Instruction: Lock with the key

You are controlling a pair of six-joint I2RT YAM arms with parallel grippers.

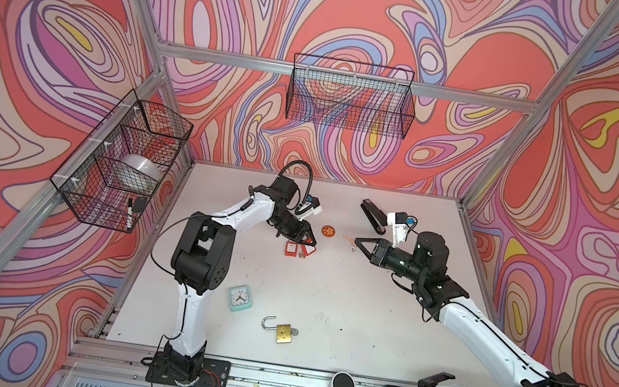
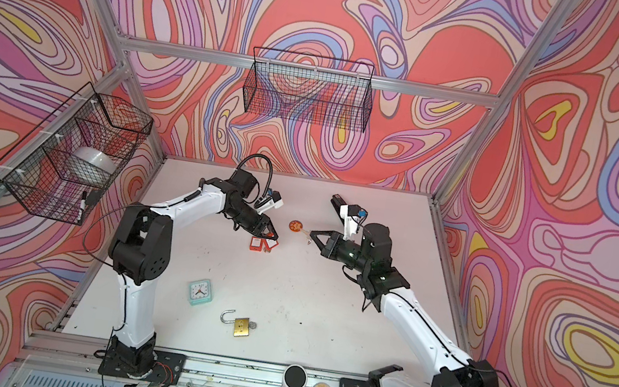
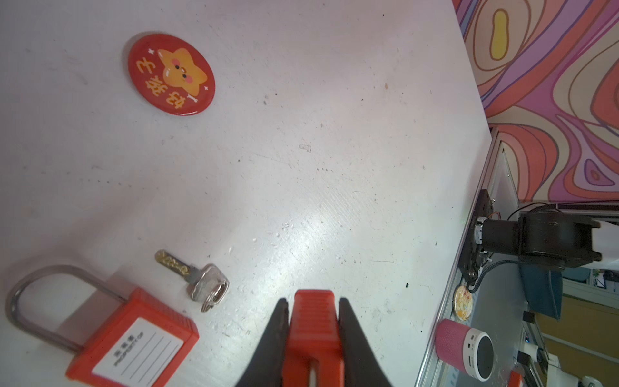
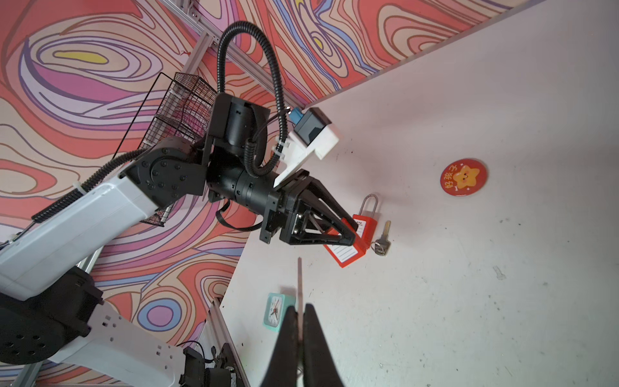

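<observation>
While the left hand (image 3: 313, 301) grips one padlock (image 3: 313, 338), two lie loose.

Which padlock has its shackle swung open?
The brass padlock beside the teal clock: its shackle is swung out. The red padlock by the loose key has both shackle legs seated.

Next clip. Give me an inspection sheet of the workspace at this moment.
Surface: white tabletop, scuffed and speckled.
Job's things: red plastic padlock in left gripper; second red padlock and small silver key lying side by side; thin flat key in right gripper; open brass padlock near the front.
Clutter: teal alarm clock, round red star badge, black stapler; pink speaker on the front rail.
Grippers: left jaws closed on the red plastic padlock; right jaws shut on the thin flat key.
Cables: black corrugated hose loops above the left wrist.
Surroundings: back wire basket and side wire basket on swirl-patterned walls.
</observation>
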